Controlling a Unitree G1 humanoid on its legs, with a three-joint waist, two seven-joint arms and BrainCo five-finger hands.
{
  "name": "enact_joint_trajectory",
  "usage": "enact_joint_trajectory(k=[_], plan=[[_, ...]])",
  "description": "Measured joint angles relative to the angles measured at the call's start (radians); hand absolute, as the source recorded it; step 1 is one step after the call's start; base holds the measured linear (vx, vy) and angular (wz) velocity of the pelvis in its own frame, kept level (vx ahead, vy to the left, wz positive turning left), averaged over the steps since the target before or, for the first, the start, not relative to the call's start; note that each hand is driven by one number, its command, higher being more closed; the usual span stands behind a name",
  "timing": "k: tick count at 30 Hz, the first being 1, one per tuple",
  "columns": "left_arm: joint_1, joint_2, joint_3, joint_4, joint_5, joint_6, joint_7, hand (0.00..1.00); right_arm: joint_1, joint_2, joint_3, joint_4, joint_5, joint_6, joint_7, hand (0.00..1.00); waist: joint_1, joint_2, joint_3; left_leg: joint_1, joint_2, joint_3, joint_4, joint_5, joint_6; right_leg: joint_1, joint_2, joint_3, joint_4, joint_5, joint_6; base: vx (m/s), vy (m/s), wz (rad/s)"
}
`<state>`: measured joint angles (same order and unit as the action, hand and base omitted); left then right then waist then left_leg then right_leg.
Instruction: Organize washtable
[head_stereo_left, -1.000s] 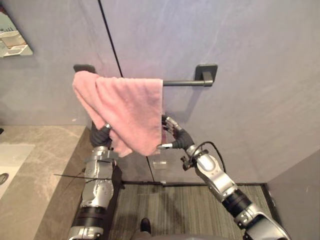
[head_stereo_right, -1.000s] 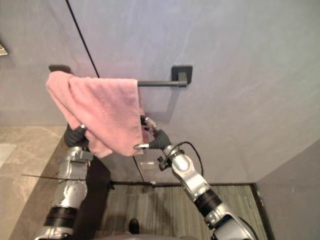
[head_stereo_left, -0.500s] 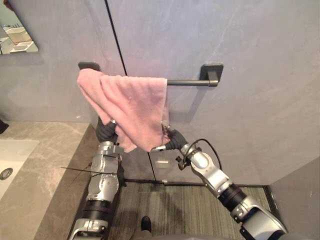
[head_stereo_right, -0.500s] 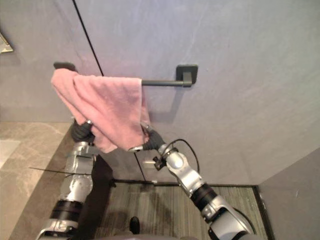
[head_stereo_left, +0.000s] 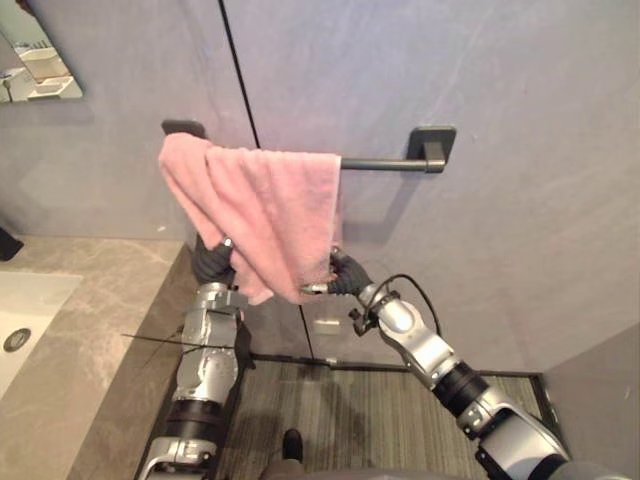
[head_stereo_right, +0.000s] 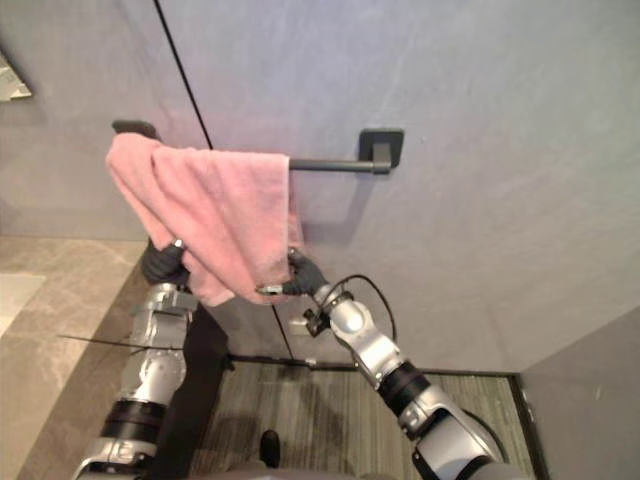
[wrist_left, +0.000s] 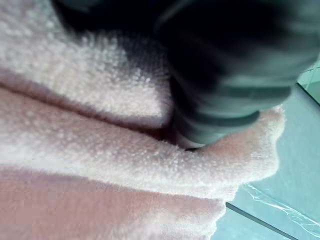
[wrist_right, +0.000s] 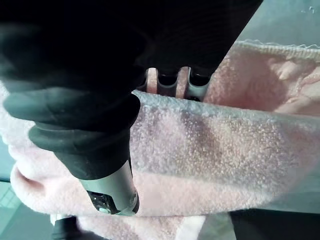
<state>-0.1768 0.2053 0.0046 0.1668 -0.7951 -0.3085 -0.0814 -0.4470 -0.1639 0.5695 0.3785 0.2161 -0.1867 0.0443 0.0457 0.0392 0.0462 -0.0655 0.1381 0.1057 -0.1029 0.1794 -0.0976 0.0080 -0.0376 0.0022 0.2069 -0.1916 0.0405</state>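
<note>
A pink towel (head_stereo_left: 270, 215) was hung over a dark towel bar (head_stereo_left: 385, 164) on the grey wall (head_stereo_left: 500, 100). The left part of the bar was covered by the towel, and the right part was left bare up to its square holder (head_stereo_left: 436, 146). The towel was bunched and hung crooked, with its low corner pointing down on the right side.

The right hand (head_stereo_left: 343, 273) was held at that low corner. It was still closing around the towel's edge: in the right wrist view the thumb (wrist_right: 112, 185) was at the front of the cloth (wrist_right: 215, 160) and the fingers (wrist_right: 197, 82) were tucked behind it.

The left hand (head_stereo_left: 212, 263) was held up under the towel's lower left side, touching the cloth. In the left wrist view the hand's dark cover (wrist_left: 230, 85) was seen pushed into the soft folds (wrist_left: 100, 150). That hand was closed, and part of it was hidden by the towel.

A brown stone counter (head_stereo_left: 90, 310) with a white sink (head_stereo_left: 25, 310) was seen on the left. A striped grey floor (head_stereo_left: 350, 410) was seen below the wall.
</note>
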Motion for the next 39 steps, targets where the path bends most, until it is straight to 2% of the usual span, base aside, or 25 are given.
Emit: enact_joint_trajectory(k=[29,39], plan=[[0.002,-0.030,0.000,-0.010,0.002,0.001,0.001,1.00,0.026,0.000,-0.004,-0.010,0.018,0.000,-0.001,1.00,-0.001,0.007,0.004,-0.008,0.000,0.004,0.000,0.000,0.000,-0.010,0.000,0.003,0.001,0.000,0.000,0.00,0.000,0.00],[0.044,-0.050,-0.010,-0.076,0.003,0.015,0.002,1.00,0.098,-0.004,-0.070,-0.083,0.018,-0.002,-0.022,1.00,-0.002,0.010,0.004,-0.006,0.000,0.009,0.000,0.000,0.000,-0.011,-0.001,0.007,0.001,-0.001,0.000,0.00,0.000,0.00]])
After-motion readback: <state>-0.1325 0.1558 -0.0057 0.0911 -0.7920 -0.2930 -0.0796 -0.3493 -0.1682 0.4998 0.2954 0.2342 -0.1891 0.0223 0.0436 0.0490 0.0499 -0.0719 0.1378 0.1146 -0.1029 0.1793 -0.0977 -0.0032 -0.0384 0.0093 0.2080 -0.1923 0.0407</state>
